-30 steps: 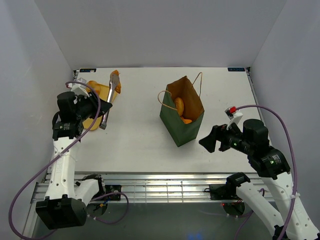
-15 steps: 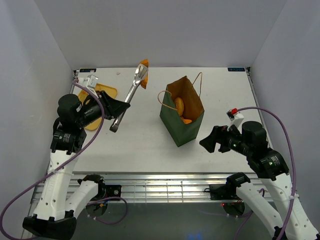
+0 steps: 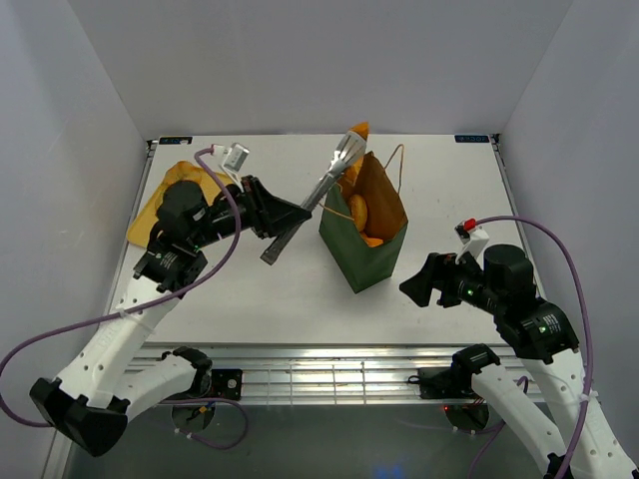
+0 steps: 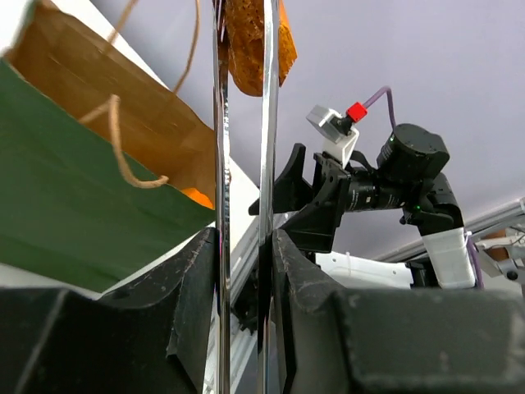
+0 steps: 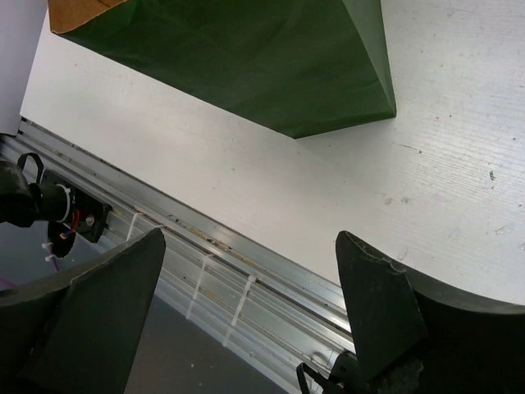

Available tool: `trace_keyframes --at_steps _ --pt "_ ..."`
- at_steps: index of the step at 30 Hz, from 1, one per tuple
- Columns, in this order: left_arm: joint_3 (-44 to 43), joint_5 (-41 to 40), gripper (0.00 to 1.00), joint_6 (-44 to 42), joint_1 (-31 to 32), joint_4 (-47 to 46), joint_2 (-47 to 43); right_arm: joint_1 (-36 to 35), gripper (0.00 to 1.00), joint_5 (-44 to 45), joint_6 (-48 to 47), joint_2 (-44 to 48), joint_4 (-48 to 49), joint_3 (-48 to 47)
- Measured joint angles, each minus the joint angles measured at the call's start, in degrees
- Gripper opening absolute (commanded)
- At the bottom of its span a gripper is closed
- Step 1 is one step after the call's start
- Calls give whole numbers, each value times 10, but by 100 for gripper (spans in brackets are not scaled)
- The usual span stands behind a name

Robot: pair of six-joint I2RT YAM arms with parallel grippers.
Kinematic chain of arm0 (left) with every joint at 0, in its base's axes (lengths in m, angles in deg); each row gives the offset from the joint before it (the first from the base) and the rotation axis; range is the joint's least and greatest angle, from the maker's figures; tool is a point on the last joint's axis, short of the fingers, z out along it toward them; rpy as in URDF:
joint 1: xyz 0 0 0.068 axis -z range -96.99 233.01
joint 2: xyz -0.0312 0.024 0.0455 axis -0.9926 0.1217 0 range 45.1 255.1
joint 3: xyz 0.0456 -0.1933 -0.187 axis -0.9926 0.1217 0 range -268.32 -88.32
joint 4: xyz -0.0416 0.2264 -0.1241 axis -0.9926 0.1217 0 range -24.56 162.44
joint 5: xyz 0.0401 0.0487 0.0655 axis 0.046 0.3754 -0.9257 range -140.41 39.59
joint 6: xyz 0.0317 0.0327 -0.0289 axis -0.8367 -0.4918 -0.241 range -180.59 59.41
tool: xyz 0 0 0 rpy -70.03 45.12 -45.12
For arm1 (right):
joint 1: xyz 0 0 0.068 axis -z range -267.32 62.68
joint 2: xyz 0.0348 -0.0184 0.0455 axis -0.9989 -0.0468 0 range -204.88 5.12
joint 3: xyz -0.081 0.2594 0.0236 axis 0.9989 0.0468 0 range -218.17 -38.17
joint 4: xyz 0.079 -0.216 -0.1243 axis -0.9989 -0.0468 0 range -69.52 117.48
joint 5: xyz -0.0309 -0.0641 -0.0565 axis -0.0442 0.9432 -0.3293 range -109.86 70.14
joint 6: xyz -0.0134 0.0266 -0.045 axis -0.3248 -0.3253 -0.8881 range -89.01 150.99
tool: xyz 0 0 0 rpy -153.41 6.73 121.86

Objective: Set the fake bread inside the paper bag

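The left pincer (image 3: 288, 216) is clamped narrowly on the metal tongs (image 3: 321, 188), whose tips pinch a piece of fake bread (image 3: 357, 131) just above the far rim of the open paper bag (image 3: 361, 257), where more orange pieces lie inside. The right pincer (image 3: 420, 283) gapes wide, holding nothing, over the table (image 3: 260, 294) near the bag.

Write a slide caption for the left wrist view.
Metal tongs, squeezed by the left jaws, hold an orange bread piece beside the open paper bag.
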Motion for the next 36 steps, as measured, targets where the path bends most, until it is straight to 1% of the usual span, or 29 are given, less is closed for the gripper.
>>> trace_keyframes --at_steps 3,7,10,19,26,36 --pt "-1 -35 40 -9 58 -8 32 0 90 1 0 3 -6 0" --pt "-1 -81 42 -23 85 -7 59 0 90 2 1 6 -10 0" --pt "-1 -104 43 -31 89 -8 67 0 90 2 2 11 -10 0" --pt "-1 -143 52 -42 96 0 81 0 90 4 2 15 -10 0" --pt "-1 -162 52 -50 96 15 81 0 90 6 2 15 -10 0" --pt "-1 -168 54 -54 96 24 74 0 90 6 2 20 -10 0"
